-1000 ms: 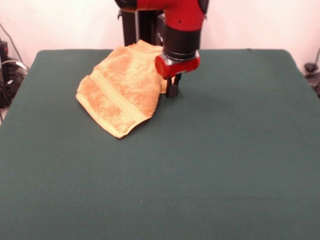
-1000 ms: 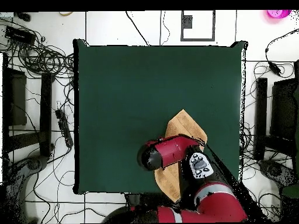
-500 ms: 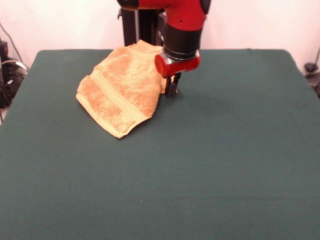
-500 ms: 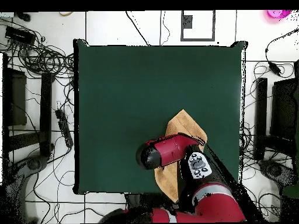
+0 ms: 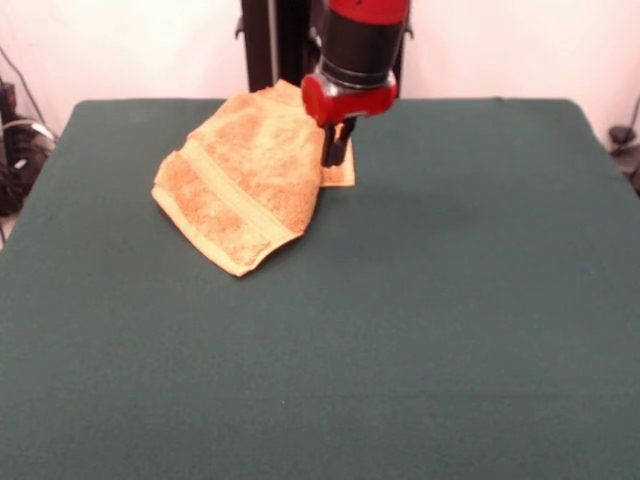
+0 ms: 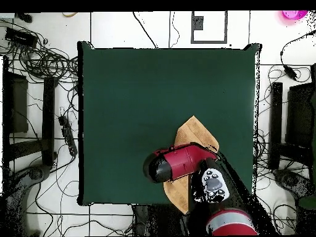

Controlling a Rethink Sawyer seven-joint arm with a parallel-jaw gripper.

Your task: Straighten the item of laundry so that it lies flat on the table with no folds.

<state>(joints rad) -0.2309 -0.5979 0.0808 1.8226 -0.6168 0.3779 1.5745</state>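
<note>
Dark green felt covers the table (image 5: 420, 330), its near stretch bare in the front view. Farther back, left of centre, the orange-tan towel (image 5: 245, 180) lies folded over itself, one band stripe showing. My gripper (image 5: 335, 150) hangs over the towel's right edge, fingers drawn close together; whether they pinch cloth I cannot tell. Behind stand my black pedestal (image 5: 272, 45) and a pale wall. From overhead, my red arm (image 6: 179, 163) hides much of the towel; cables (image 6: 37, 62) litter the tiled floor.
</note>
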